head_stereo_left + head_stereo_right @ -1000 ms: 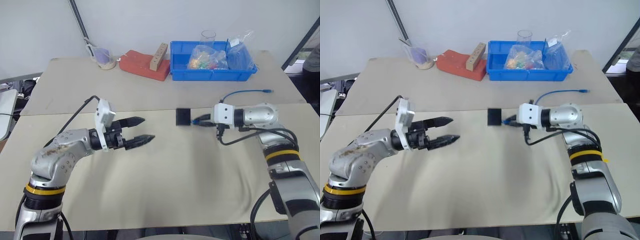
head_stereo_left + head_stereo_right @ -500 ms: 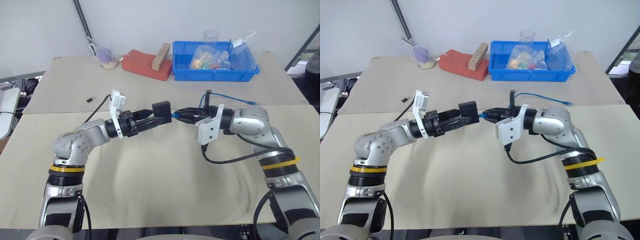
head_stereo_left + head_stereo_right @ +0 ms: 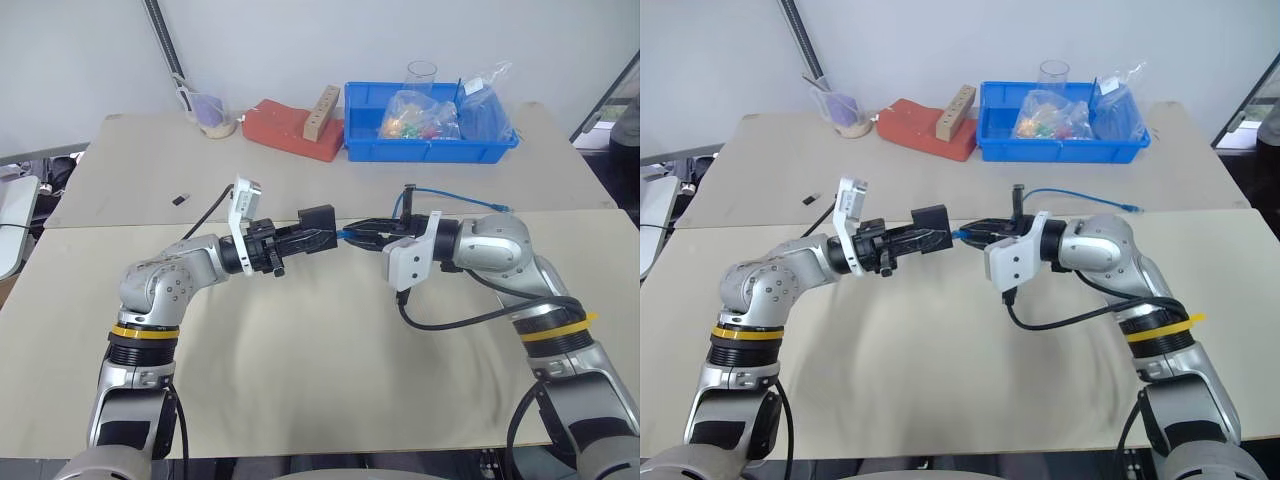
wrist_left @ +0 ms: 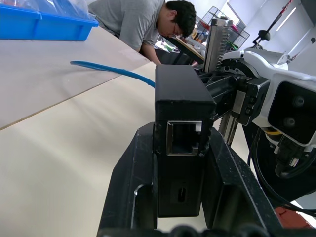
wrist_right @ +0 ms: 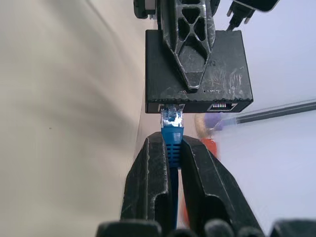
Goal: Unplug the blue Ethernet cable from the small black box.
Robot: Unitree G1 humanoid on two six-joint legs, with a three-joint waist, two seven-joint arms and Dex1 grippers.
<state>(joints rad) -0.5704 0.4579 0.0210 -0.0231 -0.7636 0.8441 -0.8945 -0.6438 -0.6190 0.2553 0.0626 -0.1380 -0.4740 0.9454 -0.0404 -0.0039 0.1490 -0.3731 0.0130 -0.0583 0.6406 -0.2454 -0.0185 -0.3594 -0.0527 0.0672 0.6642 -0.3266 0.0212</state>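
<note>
From the head camera's left eye view, I see both arms raised over a pale bench (image 3: 330, 370), meeting near its middle. My left gripper (image 3: 312, 236) points toward the right arm, and its fingers are closed on the small black box (image 3: 317, 220), holding it up off the bench. My right gripper (image 3: 362, 236) points back toward it, its fingers closed on the blue Ethernet cable (image 3: 455, 197) just behind the plug. The cable loops up over the right wrist and trails away across the bench to its free end near the far right edge. At the back of the bench stand a blue bin (image 3: 430, 125) with clear bags in it, a red block (image 3: 290, 128) with a wooden piece lying on it, and a clear cup (image 3: 208, 112). A tiny black piece (image 3: 180, 198) lies on the bench to the left.

In the left wrist view, I see the box (image 4: 180, 128) upright between the two black fingers (image 4: 129, 192), one pressed to each side. An empty port faces the camera. Behind it are the right gripper's white housing and a person in a grey shirt bent over.

In the right wrist view, two fingers (image 5: 148, 182) pinch the cable's blue boot (image 5: 172, 140). Its clear plug sits in a port on the box's edge (image 5: 197, 74); I cannot tell how deep it sits. A left finger lies across the box's face.
</note>
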